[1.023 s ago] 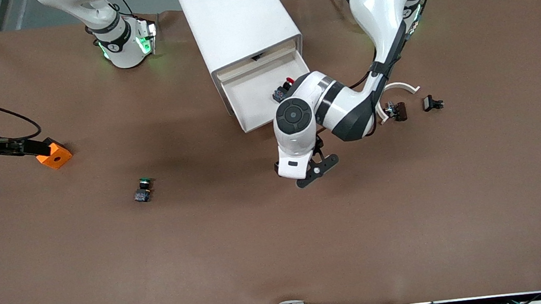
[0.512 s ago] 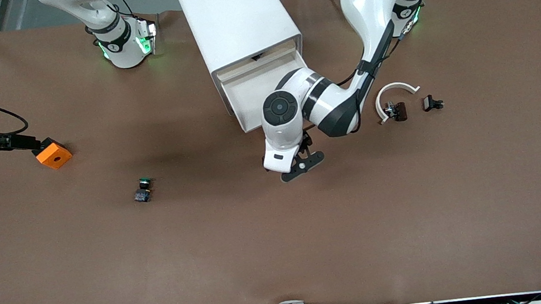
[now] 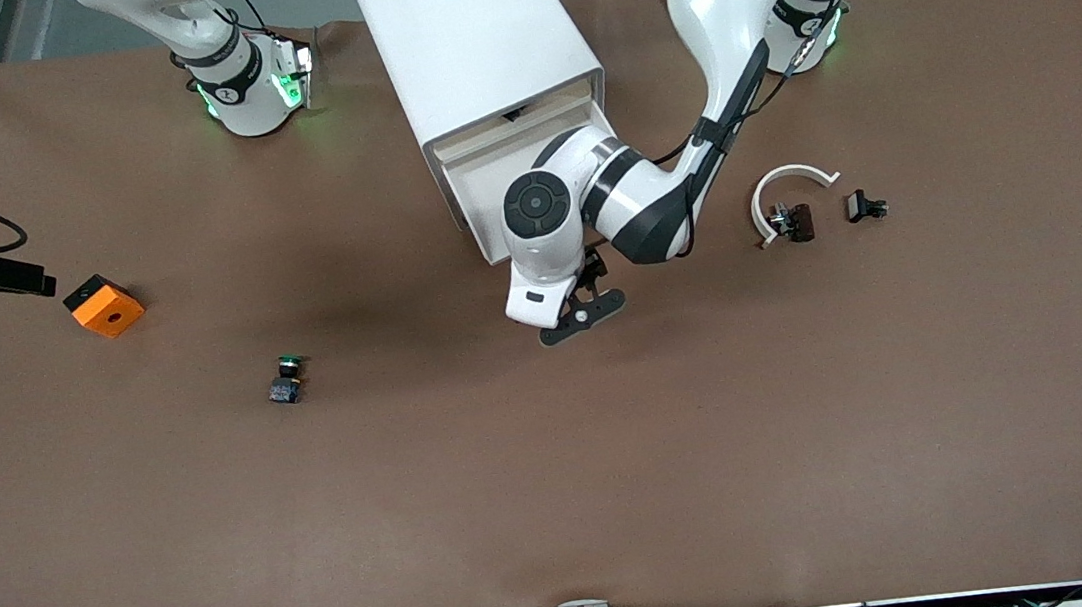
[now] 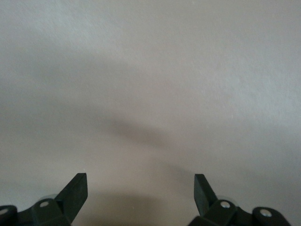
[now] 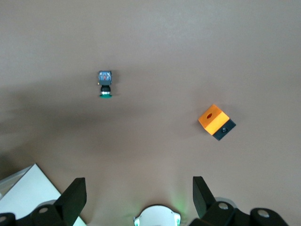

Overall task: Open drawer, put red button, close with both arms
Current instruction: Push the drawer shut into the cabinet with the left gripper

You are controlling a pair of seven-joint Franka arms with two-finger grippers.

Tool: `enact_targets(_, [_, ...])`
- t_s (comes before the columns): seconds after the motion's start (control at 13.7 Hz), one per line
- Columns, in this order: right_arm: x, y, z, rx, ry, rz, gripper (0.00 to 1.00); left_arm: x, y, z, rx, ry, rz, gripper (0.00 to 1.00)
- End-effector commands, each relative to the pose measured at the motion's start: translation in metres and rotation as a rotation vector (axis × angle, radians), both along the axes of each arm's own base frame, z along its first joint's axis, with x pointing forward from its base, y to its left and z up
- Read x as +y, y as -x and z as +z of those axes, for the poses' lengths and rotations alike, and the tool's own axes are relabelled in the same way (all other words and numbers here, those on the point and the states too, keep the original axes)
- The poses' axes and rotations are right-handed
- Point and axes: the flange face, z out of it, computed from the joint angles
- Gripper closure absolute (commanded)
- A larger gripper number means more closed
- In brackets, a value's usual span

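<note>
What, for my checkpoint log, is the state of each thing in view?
drawer: open.
red button: hidden by the left arm.
left tool: open, empty, over the table in front of the drawer.
right tool: open, empty, in the air.
green button: lying on the table, untouched.
orange block: on the table, untouched.

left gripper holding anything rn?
No. In the left wrist view the left gripper has its fingers wide apart with only bare brown table showing between them.

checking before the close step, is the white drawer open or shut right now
Open: the drawer is pulled out of the white cabinet, its tray interior showing, partly hidden by the left arm.
</note>
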Motion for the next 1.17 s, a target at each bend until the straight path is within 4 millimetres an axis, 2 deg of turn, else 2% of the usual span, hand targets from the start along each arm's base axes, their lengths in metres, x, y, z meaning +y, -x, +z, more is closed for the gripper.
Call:
enact_targets(0.0, [0.005,0.010,0.019,0.006,0.003,0.008,0.00,-0.013,0.020,0.003,0.029,0.000,-0.027,0.00])
enact_targets(0.22, [0.006,0.018,0.029,0.002,0.001,0.011,0.00,-0.018,0.040,-0.001,0.090,-0.027,-0.050,0.00])
enact_targets(0.44, [0.008,0.023,0.038,-0.015,0.001,0.014,0.00,-0.019,0.052,-0.005,0.132,-0.049,-0.069,0.00])
enact_targets(0.66, [0.004,0.027,0.039,0.000,0.005,0.005,0.00,-0.023,0.066,-0.006,0.176,-0.068,-0.091,0.00])
enact_targets(0.95, [-0.018,0.036,0.041,0.007,-0.010,-0.039,0.00,-0.030,0.084,-0.005,0.276,-0.046,-0.087,0.00])
enact_targets(1.1, [-0.017,0.043,0.044,-0.004,-0.009,-0.045,0.00,-0.032,0.088,-0.005,0.304,-0.039,-0.081,0.00])
